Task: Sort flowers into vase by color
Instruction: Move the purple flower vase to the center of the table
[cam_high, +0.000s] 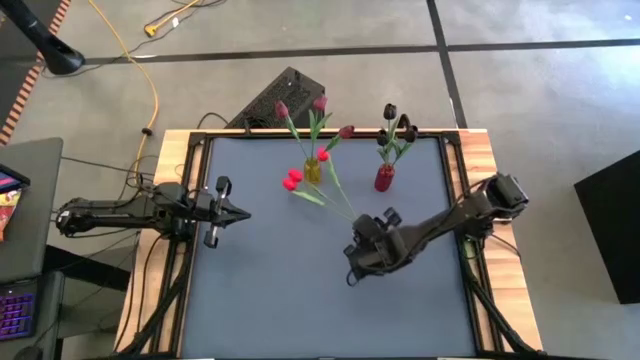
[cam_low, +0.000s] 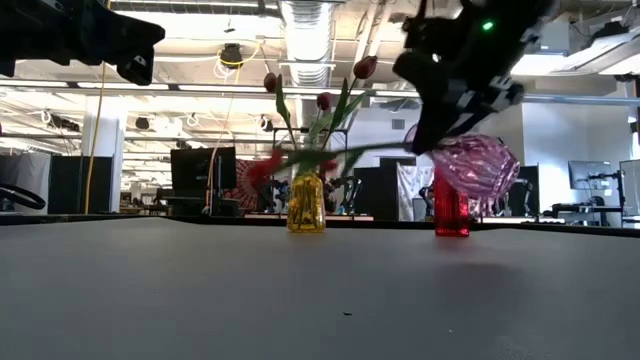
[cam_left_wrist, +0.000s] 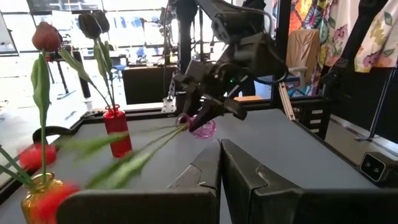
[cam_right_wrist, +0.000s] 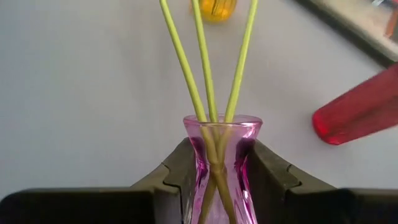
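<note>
Right gripper (cam_right_wrist: 214, 171) clamped on pink vase (cam_right_wrist: 217, 162) neck, held tilted above table centre with three red-flower stems (cam_right_wrist: 205, 62) inside; set upright slowly; left gripper (cam_high: 222, 211) closed, idle left.

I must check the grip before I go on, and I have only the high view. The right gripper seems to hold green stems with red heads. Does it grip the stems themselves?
Observer: No. The right wrist view shows the right gripper shut on the neck of a pink glass vase. Three green stems stand in it.
Operator: Does the vase stand on the table?
Observer: No. In the low view it hangs in the air, clear of the table.
Operator: And the left gripper?
Observer: The left wrist view shows the left gripper with its fingers shut together and nothing between them.
</note>
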